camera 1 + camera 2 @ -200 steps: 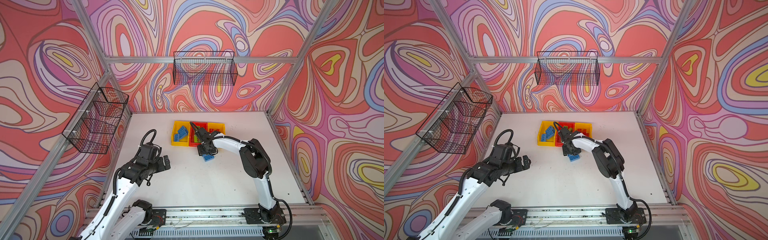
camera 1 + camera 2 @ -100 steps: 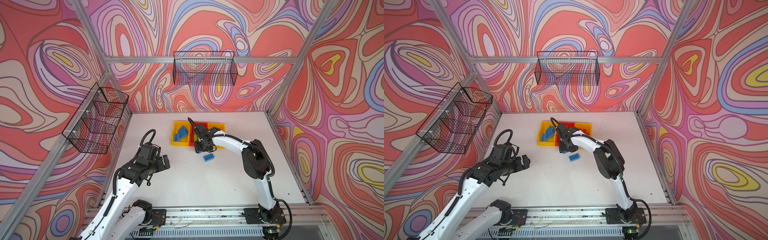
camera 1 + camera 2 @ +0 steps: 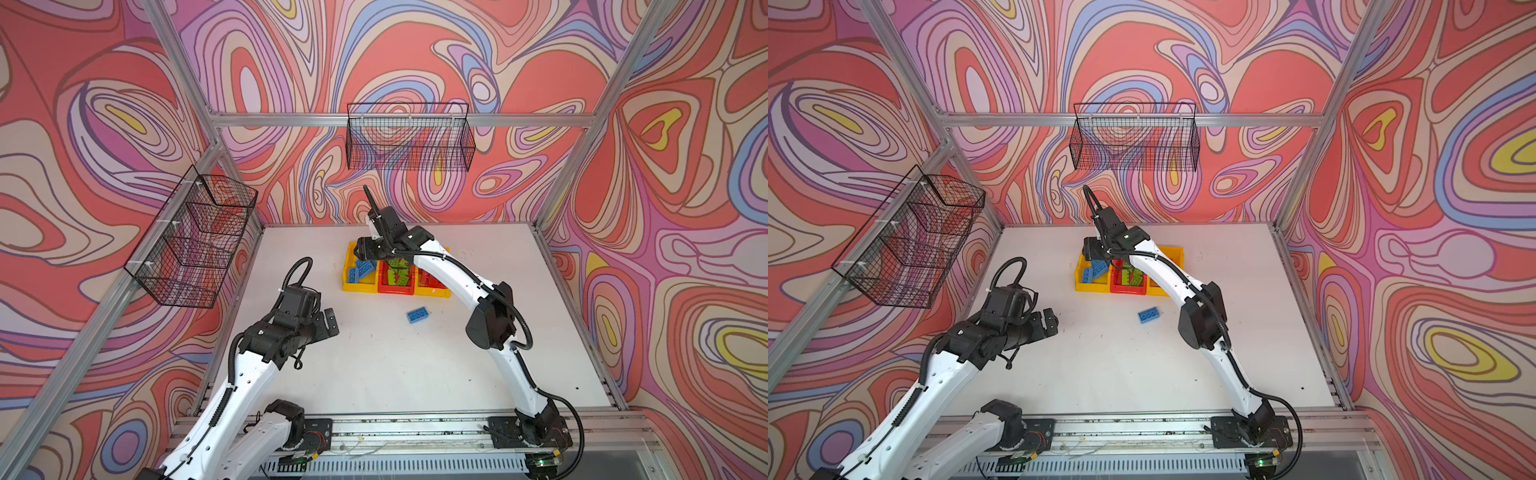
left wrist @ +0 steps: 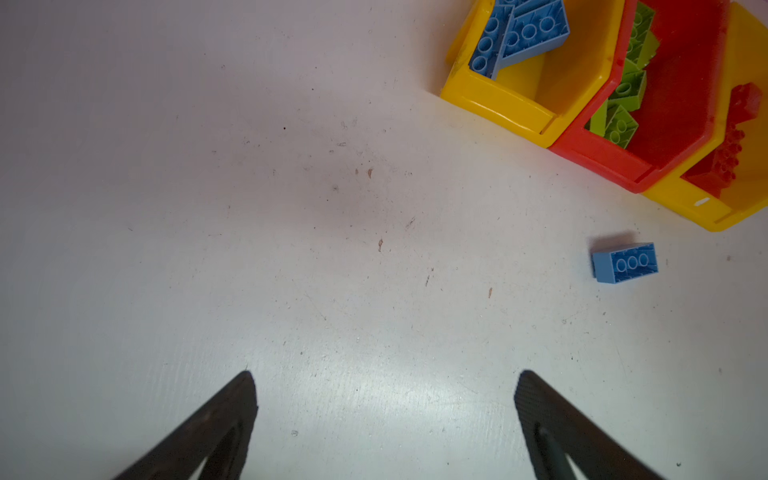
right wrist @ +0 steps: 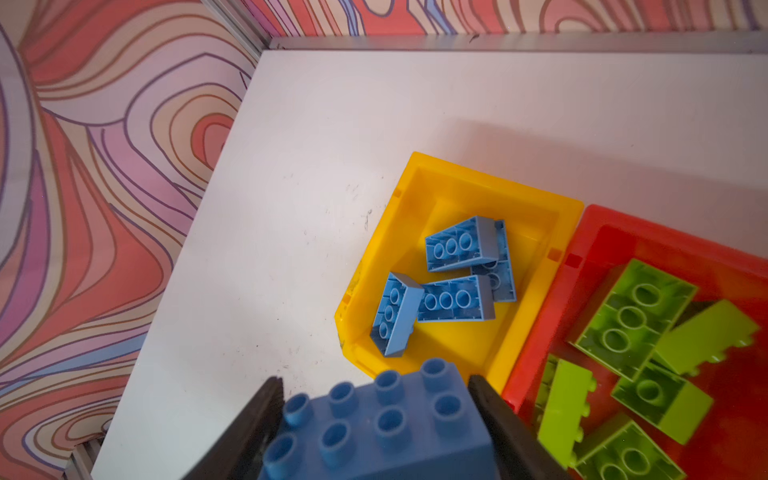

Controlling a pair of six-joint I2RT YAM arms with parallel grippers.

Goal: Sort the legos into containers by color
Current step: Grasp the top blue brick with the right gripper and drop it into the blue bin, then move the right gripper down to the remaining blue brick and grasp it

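My right gripper (image 5: pixel 374 380) is shut on a light blue 2x4 lego (image 5: pixel 374 428), studs facing the camera. In both top views it hangs over the far edge of the left yellow container (image 3: pixel 358 287). That container (image 5: pixel 415 170) holds several blue legos (image 5: pixel 453 299). The red container (image 5: pixel 590 220) holds lime green legos (image 5: pixel 631 316). The right yellow container (image 4: pixel 715 212) holds red legos (image 4: pixel 725 160). One blue lego (image 3: pixel 417 314) (image 4: pixel 624 262) lies on the table in front of the containers. My left gripper (image 3: pixel 332 322) (image 4: pixel 384 382) is open over bare table, holding nothing.
Two black wire baskets hang on the walls, one at the back (image 3: pixel 409 139) and one on the left (image 3: pixel 195 241). The right arm's elbow (image 3: pixel 492 320) stands just right of the loose blue lego. Aluminium frame rails (image 3: pixel 577 316) edge the white table.
My right gripper has risen from beside the loose blue lego and moved back and left, carrying its blue lego over the left yellow container. The left arm has stayed put.
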